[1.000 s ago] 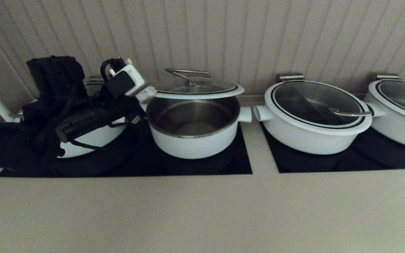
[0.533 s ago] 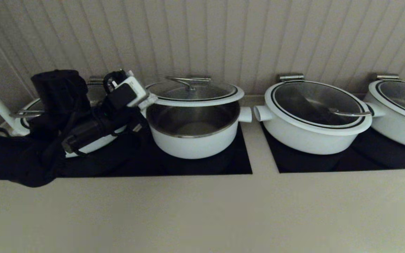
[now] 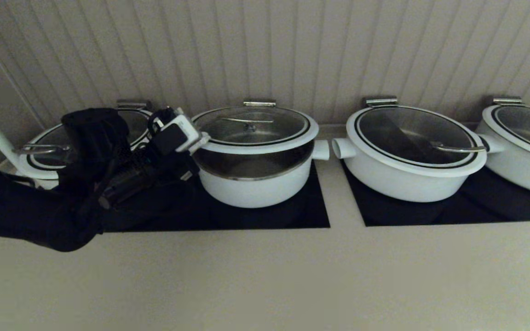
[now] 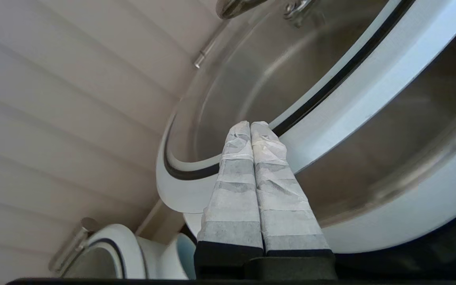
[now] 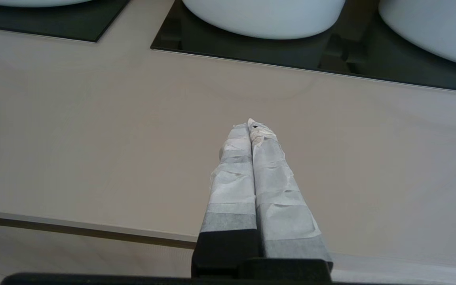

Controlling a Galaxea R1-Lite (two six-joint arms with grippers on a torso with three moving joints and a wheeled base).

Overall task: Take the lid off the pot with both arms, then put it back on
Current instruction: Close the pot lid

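Note:
The lid (image 3: 253, 126), glass with a white rim and a steel hook handle (image 3: 246, 121), sits tilted over the pot (image 3: 251, 188). Its back edge is low and its front edge is raised, so the steel interior shows through the gap. My left gripper (image 3: 203, 137) is at the lid's left rim. In the left wrist view the gripper (image 4: 250, 124) has its taped fingers pressed together with no gap, lying across the lid's rim (image 4: 350, 91) above the pot wall (image 4: 410, 221). My right gripper (image 5: 251, 123) is shut and empty over the beige counter, out of the head view.
A wider lidded pot (image 3: 412, 151) stands just right of the pot, and another (image 3: 522, 138) at the far right. A third (image 3: 44, 156) is behind my left arm. All stand on black cooktops (image 3: 311, 216) against a ribbed wall. The beige counter (image 3: 265, 276) runs along the front.
My left gripper and the lid have come down from well above the pot to just over its rim. The left arm has dropped lower. The pot has not moved.

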